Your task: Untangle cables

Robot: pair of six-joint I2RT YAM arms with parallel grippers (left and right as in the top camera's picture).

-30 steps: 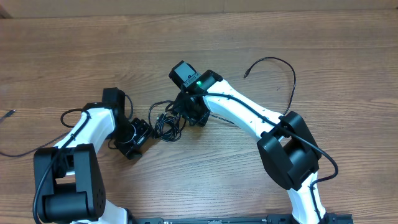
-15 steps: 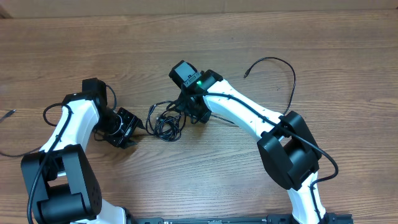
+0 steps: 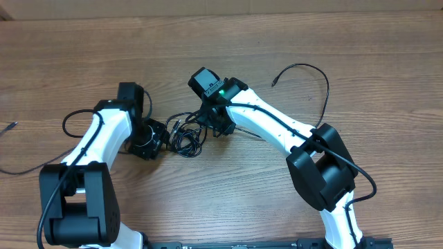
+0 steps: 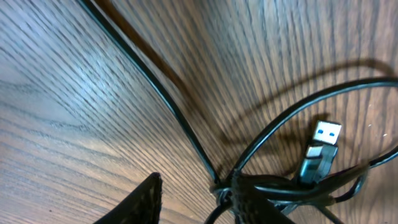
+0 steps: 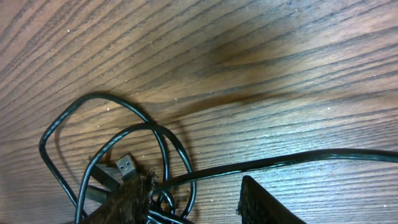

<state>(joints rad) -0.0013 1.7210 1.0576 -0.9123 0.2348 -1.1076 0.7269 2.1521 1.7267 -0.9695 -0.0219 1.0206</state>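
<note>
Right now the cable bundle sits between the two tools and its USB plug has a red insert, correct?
One thing is off. The cable bundle does sit between the left tool and the right tool, but the USB plug has a silver metal end, not a red insert. The left wrist view shows it.

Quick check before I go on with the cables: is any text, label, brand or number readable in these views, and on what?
No text can be read in any view.
Camera block on the right arm: a small pale mark, too small to read.
USB plug: silver metal end, no lettering shows.
Cables and table: no print.
</note>
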